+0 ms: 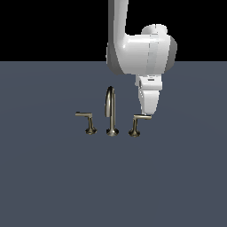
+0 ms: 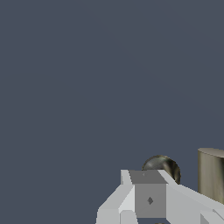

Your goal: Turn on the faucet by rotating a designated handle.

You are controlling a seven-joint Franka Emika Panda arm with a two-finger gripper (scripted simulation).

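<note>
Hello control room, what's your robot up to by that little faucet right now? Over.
Pincer down at the bar tip of the handle; open or shut, cannot tell. Faucet upright, twin lever untouched. Nothing in the way.

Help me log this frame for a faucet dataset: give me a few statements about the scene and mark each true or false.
1. The faucet has two lever handles flanking an arched spout. True.
2. The gripper is at the handle on the exterior view's left. False: it is at the end of the handle on that view's right.
3. The spout lies flat on the surface. False: it stands upright.
4. The left handle has nothing touching it. True.
5. The two handle bars point the same way. False: they point away from each other.
</note>
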